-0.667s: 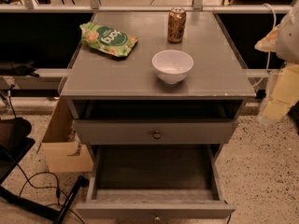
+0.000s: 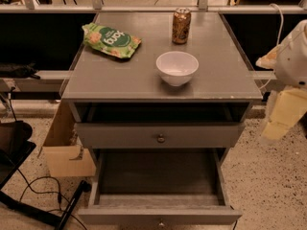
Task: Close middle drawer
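Middle drawer (image 2: 158,176) of the grey wooden cabinet (image 2: 120,78): a long, deep box pulled far out toward the camera, its low front panel and small round knob at the bottom edge of the view. It lies left of the jaws and lower than them, well apart.

Above it, the taller-fronted top drawer (image 2: 201,135) stands slightly out, nearer the jaws' height.

The cream-coloured gripper (image 2: 278,121) hangs off the cabinet's right front corner, apart from it, below the white arm (image 2: 295,56), pointing down and leftward. The jaws are wide apart.

On the cabinet top, left of and above the jaws:
- a white round bowl (image 2: 177,67)
- a brown drink can (image 2: 181,26)
- a green snack bag (image 2: 111,40)

Far left of the jaws, a cardboard box (image 2: 67,152) and black cables (image 2: 38,190) lie on the speckled floor (image 2: 268,186).
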Robot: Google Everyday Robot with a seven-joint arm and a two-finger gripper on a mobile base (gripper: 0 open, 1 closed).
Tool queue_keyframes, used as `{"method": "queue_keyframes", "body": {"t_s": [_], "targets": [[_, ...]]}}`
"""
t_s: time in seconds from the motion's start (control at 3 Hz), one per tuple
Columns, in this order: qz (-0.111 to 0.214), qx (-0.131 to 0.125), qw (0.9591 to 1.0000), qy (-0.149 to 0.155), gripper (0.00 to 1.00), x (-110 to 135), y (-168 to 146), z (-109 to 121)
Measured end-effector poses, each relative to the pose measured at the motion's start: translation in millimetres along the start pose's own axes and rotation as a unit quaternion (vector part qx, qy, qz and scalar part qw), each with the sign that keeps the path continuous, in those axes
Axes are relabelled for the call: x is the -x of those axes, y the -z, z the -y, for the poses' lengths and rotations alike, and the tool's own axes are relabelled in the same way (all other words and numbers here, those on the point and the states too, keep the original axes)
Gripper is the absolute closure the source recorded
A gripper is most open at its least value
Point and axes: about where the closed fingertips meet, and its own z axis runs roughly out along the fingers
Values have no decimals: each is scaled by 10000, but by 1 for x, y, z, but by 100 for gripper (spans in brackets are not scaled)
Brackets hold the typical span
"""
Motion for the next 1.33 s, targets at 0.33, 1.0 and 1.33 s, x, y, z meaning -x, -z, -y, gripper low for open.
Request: {"method": "queue_keyframes", "body": {"t_s": [0.33,1.0,1.33], "targets": [[239,-76,9997,77,0,-3,-27,-34],[353,326,9986,-217,0,-50,-182,-105],[274,844,9951,-432,0,-81,-289,-155]]}}
